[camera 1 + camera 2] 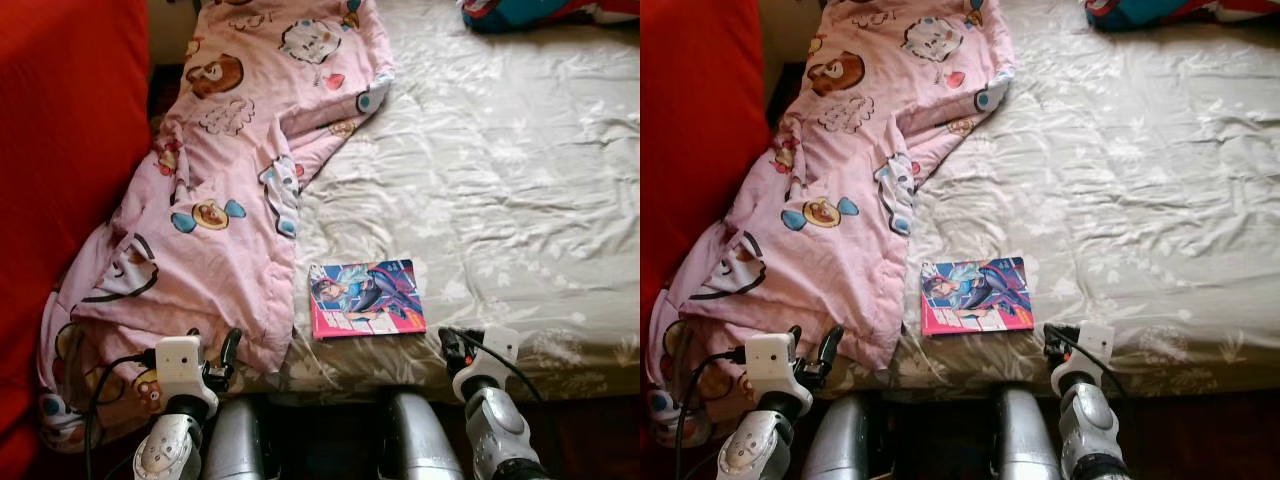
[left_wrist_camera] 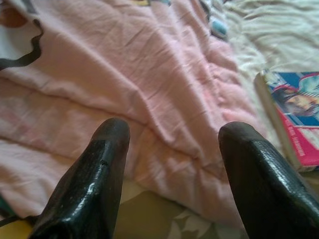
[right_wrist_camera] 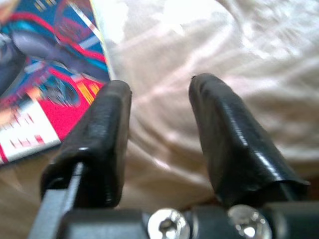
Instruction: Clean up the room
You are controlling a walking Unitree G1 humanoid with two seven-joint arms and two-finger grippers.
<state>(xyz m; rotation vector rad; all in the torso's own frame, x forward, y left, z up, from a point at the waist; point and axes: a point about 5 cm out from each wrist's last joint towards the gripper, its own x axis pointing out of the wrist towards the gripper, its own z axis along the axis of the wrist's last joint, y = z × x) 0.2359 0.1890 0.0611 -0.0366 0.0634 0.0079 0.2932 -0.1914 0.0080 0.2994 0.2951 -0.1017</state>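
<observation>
**Book on the bed, both end effectors open at its near edge**

A bed under a grey floral sheet spans the scene. A pink cartoon blanket lies down its left side, beside a red surface. A book lies flat near the bed's front edge, just beside the blanket. A blue bundle sits at the far edge. The left end effector holds nothing, fingers spread over the blanket's hem. The right end effector is also open and empty, just right of the book.
</observation>
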